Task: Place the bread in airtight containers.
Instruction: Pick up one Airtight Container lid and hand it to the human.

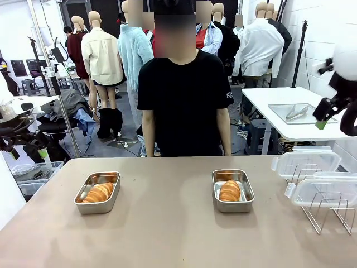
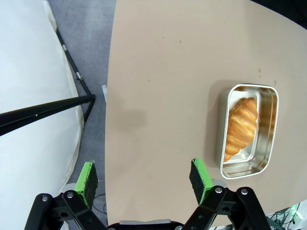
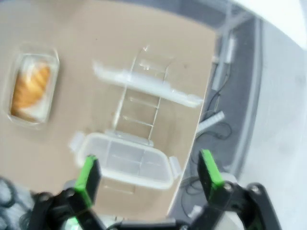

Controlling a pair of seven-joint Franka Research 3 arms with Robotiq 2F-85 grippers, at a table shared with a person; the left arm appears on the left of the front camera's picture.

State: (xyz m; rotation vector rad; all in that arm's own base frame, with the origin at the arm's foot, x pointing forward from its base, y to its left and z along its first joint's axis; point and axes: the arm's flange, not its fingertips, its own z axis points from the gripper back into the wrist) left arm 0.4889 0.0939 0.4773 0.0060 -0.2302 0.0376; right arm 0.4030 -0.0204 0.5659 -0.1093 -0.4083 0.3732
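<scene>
Left claw (image 2: 144,178) spread empty, right claw (image 3: 148,175) likewise; right wrist view blurred, clear lid (image 3: 127,162) edges smeared.

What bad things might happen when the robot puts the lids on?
1. The lids rest on a wire rack near the right edge of the table. Pulling one out might tip the rack or knock the other lid off.
2. The right croissant seems to stand about as high as the rim of its pan, so a lid pressed down might squash it.
</scene>
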